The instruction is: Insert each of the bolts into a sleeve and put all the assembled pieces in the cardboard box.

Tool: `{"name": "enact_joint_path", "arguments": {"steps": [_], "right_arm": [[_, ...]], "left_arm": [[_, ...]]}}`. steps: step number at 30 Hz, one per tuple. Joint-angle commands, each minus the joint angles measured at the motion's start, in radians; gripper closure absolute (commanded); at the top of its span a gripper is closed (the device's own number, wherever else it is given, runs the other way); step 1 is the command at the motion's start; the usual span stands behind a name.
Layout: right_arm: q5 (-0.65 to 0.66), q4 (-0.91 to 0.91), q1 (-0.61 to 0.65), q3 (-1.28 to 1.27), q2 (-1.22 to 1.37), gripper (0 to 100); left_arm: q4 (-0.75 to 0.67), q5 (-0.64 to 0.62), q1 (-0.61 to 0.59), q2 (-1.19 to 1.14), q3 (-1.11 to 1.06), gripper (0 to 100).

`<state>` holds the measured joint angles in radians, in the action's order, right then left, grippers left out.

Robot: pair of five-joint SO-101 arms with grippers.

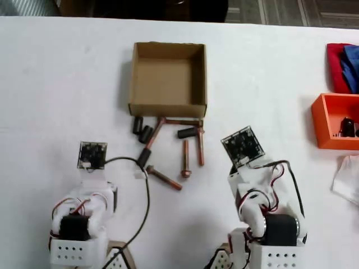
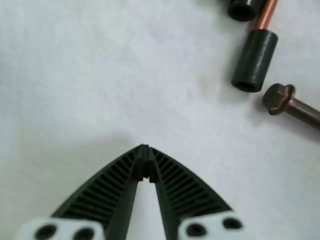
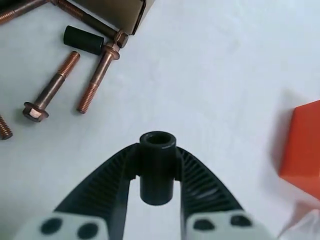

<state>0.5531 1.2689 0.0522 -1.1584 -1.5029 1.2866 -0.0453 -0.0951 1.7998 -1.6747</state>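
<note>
Clamping sleeve [image 3: 157, 175] in right gripper [image 3: 156, 151], bore end exposed. Left gripper [image 2: 144, 159] pinched together, empty. Advisable: grasp bolt [image 2: 292, 105] ahead of left tips mid-shank, keep coaxial with bore.

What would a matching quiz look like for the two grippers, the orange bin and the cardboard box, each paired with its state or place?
1 left gripper
2 right gripper
3 orange bin
4 cardboard box

A shut on a black sleeve
B by the right edge of the table
C shut, gripping nothing
D just beyond the loose bolts

Pairs: 1-C, 2-A, 3-B, 4-D
</note>
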Motion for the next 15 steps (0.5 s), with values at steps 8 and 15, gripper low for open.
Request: {"name": "enact_joint_path", "arguments": {"steps": [8,15], "right_arm": [[-0.166,-0.058,0.021,0.345,0.386,97.9],[-0.176,0.036,0.028,0.575,0.648,97.8]], "left_arm": [[-0.015,-0.003,-0.006,0.000,-0.021,97],[-0.015,-0.003,-0.006,0.000,-0.021,97]]}}
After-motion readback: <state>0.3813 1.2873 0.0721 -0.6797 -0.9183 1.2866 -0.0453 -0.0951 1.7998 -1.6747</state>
